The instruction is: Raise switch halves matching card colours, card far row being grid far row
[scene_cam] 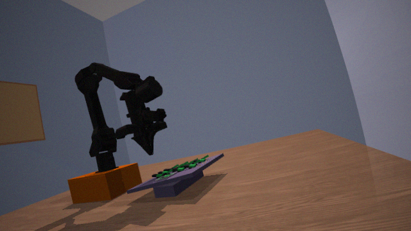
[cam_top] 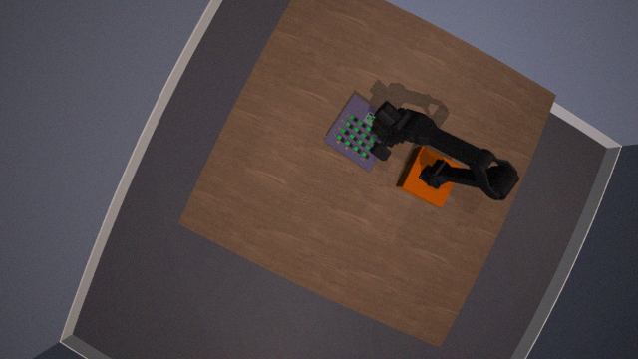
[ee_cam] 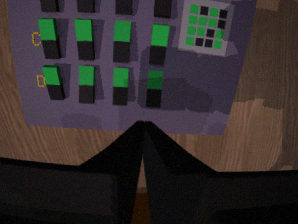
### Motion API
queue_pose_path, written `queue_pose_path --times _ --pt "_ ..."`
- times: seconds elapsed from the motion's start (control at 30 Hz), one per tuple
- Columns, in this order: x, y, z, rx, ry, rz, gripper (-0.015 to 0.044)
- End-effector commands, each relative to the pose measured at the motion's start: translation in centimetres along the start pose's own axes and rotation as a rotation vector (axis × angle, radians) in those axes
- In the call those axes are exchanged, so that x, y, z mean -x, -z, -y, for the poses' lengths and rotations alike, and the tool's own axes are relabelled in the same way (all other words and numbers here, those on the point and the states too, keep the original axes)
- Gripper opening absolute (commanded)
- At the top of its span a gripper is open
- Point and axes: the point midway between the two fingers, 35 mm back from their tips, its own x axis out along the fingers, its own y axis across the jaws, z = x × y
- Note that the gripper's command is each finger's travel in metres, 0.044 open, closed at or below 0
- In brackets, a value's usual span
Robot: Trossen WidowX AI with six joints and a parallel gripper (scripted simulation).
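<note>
One black arm on an orange base block with its gripper fully closed on nothing, fingers pressed together into a point. Exterior view: gripper hangs in the air above the near edge of the purple switch panel, well apart from it, tip pointing down. Panel sits on a darker block on the wooden bench, just beside the orange base. Top view: arm reaches from the base toward the panel, gripper body covering the panel's near edge; grid of green dots visible, too small to read individual switch states. Wrist view: closed fingers meet in a dark wedge at the bottom centre, tip over the panel's near margin, just inside its edge. Three rows of rocker switches show, yellow row letters C, D at left, each switch with a green far half and dark near half; which half is raised cannot tell from here. Nearest-row rightmost switch looks dimmer, in shadow. Small card lies on the panel right of the grid, mostly green squares with some dark ones, cells blurry.
</note>
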Motion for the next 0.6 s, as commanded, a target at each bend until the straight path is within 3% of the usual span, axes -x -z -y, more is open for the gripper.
queue_pose_path --times 0.0,0.17,0.57 --pt "0.1 0.3 1.1 0.013 -0.006 0.0 0.0" --pt "-3.3 0.4 1.1 0.013 -0.006 0.024 0.0" --pt "-4.5 0.4 1.1 0.013 -0.006 0.026 0.0"
